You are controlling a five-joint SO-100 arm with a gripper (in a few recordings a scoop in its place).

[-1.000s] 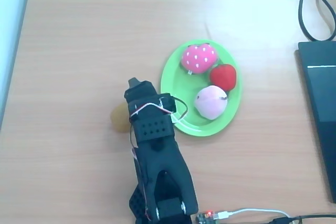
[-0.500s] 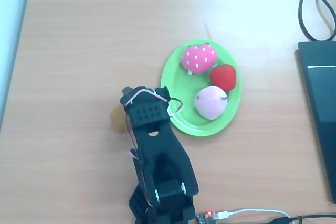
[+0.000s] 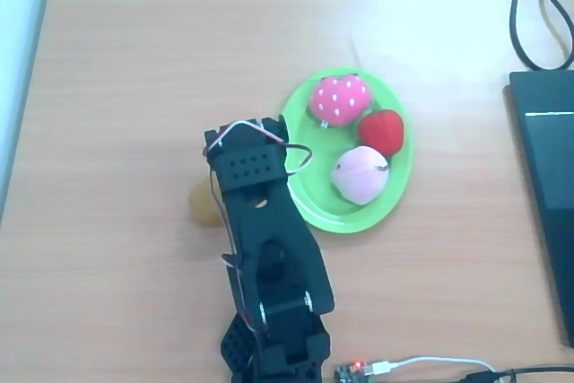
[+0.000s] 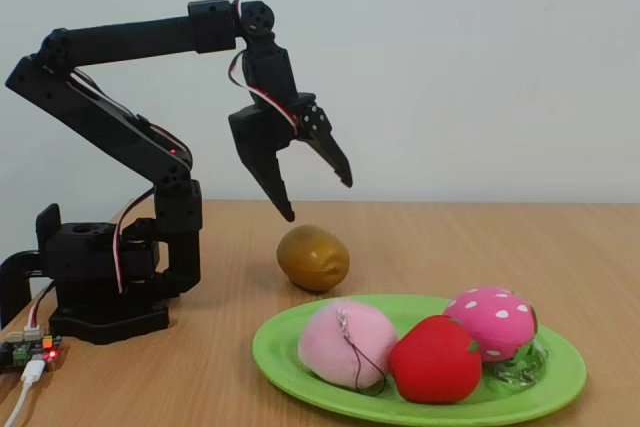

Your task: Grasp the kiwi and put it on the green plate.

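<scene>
The kiwi [image 4: 313, 258] is an olive-brown oval lying on the wooden table, just behind the green plate [image 4: 560, 375] in the fixed view. My gripper [image 4: 318, 197] hangs open above it with nothing between its fingers. Its lower fingertip [image 4: 289, 214] is a little above the kiwi's top and not touching. From overhead, the arm's black wrist [image 3: 251, 168] covers the right part of the kiwi [image 3: 201, 204], which lies left of the green plate [image 3: 292, 125].
On the plate lie a pink white-dotted strawberry [image 3: 340, 99], a red fruit [image 3: 381, 130] and a pale pink peach [image 3: 360, 175]. A dark laptop [image 3: 543, 195] and black cables [image 3: 538, 15] sit at the right edge. A board with a red light [image 3: 354, 369] is by the arm's base.
In the overhead view the arm's wrist has moved toward the top of the picture, over the kiwi's right side. The kiwi and the plate's fruits have stayed put.
</scene>
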